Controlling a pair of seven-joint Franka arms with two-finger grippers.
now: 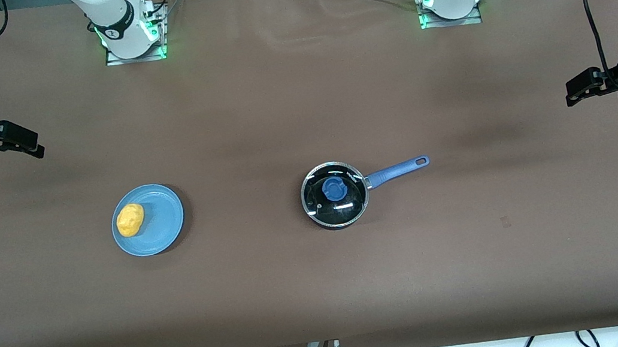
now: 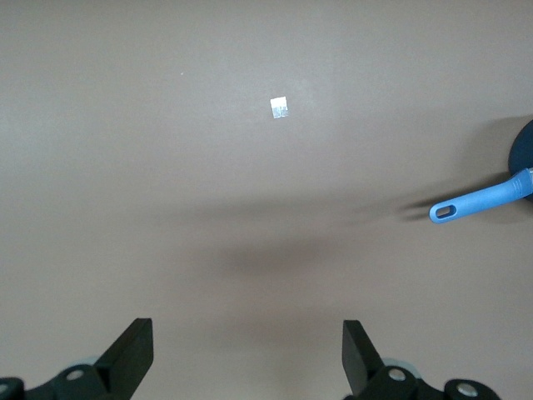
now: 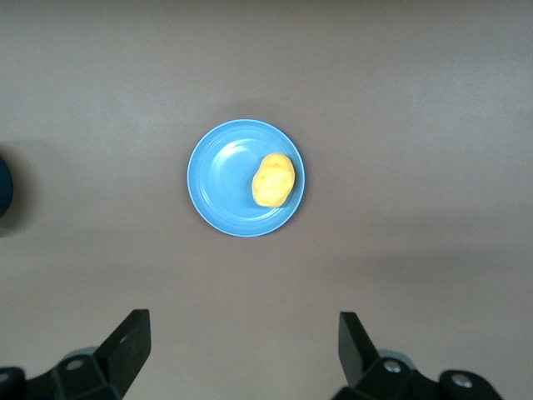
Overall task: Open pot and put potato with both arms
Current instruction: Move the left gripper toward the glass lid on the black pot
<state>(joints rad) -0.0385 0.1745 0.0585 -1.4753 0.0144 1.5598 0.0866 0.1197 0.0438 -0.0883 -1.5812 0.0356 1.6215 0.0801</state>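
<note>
Right gripper [image 1: 33, 146] hangs over bare table [image 1: 276, 287] at the right arm's end, fingers [image 3: 125, 342] spread and empty. The potato [image 1: 130, 219] lies on a blue plate [image 1: 161, 221]; toward the left arm's end stands the pot [image 1: 335, 195], glass lid [image 1: 344, 208] on, blue handle [image 1: 396, 170] pointing that way. Left gripper [image 1: 575, 90] hangs over bare table at its own end, likewise spread and empty.

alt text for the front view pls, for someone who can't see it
A lidded black pot with a blue handle and a potato on a blue plate sit apart on a brown table. The open left tool and right tool wait above the table's ends.
</note>
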